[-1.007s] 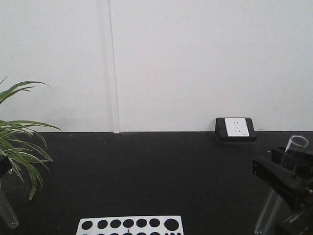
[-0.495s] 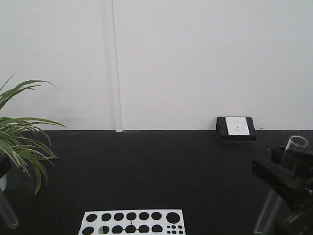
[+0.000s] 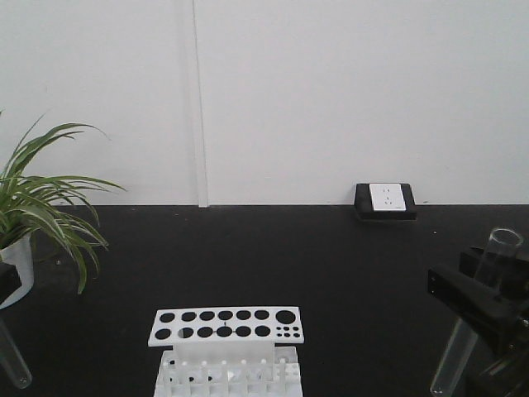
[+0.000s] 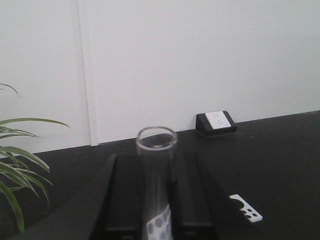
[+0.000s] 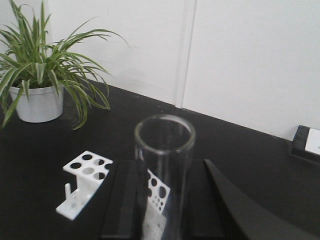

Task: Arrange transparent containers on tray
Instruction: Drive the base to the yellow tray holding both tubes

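Note:
Each gripper holds one transparent container, a clear glass test tube. In the left wrist view the tube (image 4: 156,175) stands upright between the black fingers (image 4: 125,200) of my left gripper (image 4: 156,167), which is shut on it. My right gripper (image 5: 164,185) is likewise shut on a second tube (image 5: 164,160). In the front view the right tube (image 3: 475,314) leans in the right gripper (image 3: 481,302) at the right edge. Only the rounded bottom of the left tube (image 3: 12,364) and a bit of the left gripper (image 3: 4,283) show at the left edge. The tray is the white rack with round holes.
A white rack with round holes (image 3: 225,327) stands on the black table (image 3: 273,256) at the front centre. A potted spider plant (image 3: 41,198) is at the left and a black-and-white socket box (image 3: 384,200) sits against the white wall.
The whole scene has risen in the front view: more of the rack now shows, and the plant and socket box have shifted. Both grippers keep their tubes and their places in the frame.

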Controlling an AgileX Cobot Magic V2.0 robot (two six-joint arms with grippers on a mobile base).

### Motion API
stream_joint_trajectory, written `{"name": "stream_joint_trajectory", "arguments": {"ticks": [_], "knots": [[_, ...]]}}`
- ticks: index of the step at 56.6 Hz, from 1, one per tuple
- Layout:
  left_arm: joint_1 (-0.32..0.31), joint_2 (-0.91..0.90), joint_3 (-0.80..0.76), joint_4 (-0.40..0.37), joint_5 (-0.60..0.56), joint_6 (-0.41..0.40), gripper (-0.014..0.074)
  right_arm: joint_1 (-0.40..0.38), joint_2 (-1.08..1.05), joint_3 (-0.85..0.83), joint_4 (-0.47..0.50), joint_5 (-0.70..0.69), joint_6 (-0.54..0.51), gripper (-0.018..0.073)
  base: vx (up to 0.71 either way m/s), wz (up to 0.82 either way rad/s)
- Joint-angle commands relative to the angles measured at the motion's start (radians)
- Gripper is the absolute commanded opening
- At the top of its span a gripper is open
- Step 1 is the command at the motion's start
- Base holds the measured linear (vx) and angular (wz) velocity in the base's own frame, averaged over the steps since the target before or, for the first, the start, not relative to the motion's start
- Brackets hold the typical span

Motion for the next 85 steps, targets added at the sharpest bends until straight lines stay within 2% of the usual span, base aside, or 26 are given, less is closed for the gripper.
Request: {"name": "stream_joint_trajectory", "arguments": {"ticks": [1, 85], "knots": [[-0.006, -0.006, -0.031, -0.010, -0.082, -0.004, 0.0014, -0.006, -0.007, -0.030, -0.012, -0.089, -0.010, -0.0001, -0.23, 0.03], [-0.006, -0.006, -0.031, -0.010, -0.081, -0.004, 0.0014, -0.003, -0.007, -0.030, -0.012, -0.078, -0.010, -0.0001, -0.33, 0.05]]}}
